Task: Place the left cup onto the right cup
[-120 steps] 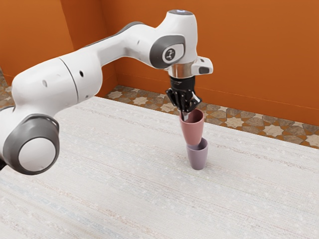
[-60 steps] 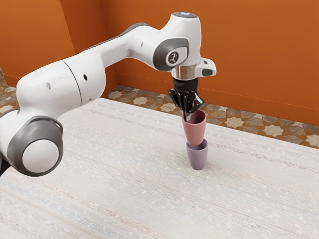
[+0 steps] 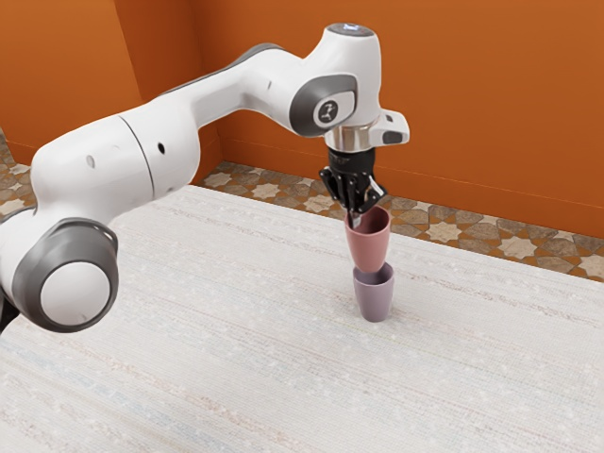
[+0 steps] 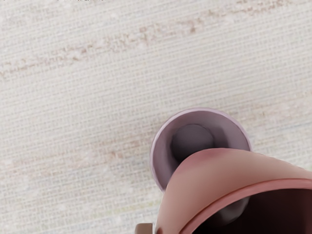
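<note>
desk: pale, whitish woven-look surface with faint brownish and grey streaks running across it; the same streaked weave shows in the wrist view. floor: brown tiles with cream star patterns, beyond the desk's far edge. wall: plain orange, meeting a second orange wall at the exterior view's left.

The white arm reaches in from the exterior view's left, its wrist bent straight down. The black gripper hangs vertical, fingers drawn close, pinching the rim of the pink cup from both sides.
</note>
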{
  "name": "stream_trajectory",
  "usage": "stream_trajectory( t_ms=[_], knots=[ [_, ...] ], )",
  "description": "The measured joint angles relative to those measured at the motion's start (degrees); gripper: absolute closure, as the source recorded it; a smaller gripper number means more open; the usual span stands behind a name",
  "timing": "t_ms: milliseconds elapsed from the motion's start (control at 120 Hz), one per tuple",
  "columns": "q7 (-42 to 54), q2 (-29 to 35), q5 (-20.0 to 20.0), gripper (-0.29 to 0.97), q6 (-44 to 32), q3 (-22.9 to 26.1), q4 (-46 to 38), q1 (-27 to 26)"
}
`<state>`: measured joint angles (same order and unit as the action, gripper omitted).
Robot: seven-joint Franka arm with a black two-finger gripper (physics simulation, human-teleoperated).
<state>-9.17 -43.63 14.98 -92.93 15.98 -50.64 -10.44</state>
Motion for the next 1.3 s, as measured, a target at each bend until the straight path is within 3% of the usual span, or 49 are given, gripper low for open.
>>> stream_trajectory(
  t_ms=[958, 1075, 1300],
  knots=[
    [-1.1, -3.7, 5.2, 0.78, -3.1, 3.1, 0.1, 1.1],
    [-1.1, -3.7, 5.1, 0.66, -3.4, 3.2, 0.1, 1.3],
    [-1.2, -3.7, 5.0, 0.28, -3.5, 3.8, 0.0, 1.6]
  ],
)
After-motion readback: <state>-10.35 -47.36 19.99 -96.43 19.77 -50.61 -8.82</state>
